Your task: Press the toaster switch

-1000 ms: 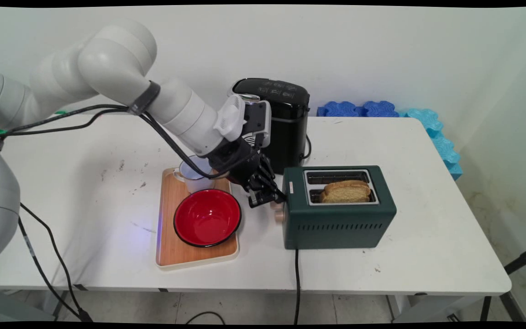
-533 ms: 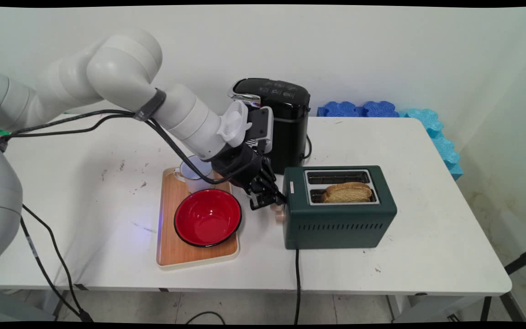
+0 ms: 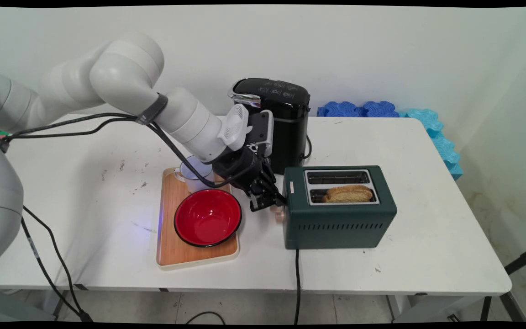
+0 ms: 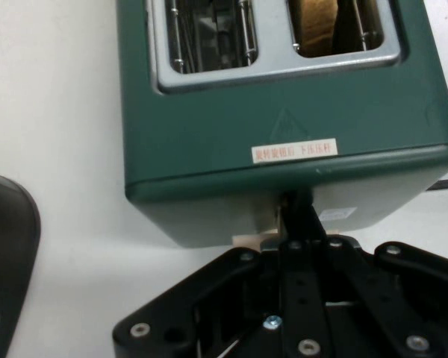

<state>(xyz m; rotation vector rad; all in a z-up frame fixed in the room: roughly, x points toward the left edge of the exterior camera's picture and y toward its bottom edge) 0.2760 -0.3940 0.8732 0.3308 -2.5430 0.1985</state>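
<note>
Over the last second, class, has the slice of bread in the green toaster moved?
Yes. The bread has sunk lower into the near slot of the toaster; it stood well above the slot's rim, and now barely rises over it.

Gripper (image 3: 270,201) at green toaster (image 3: 339,214) end, toast (image 3: 349,193) in slot

I'm working in a lab mock-up of a kitchen. A green toaster (image 3: 339,208), black coffee machine (image 3: 277,121) and wooden tray (image 3: 169,249) share a bare white tabletop (image 3: 427,237). Blue foam mats (image 3: 432,125) lean against the plain wall.
</note>
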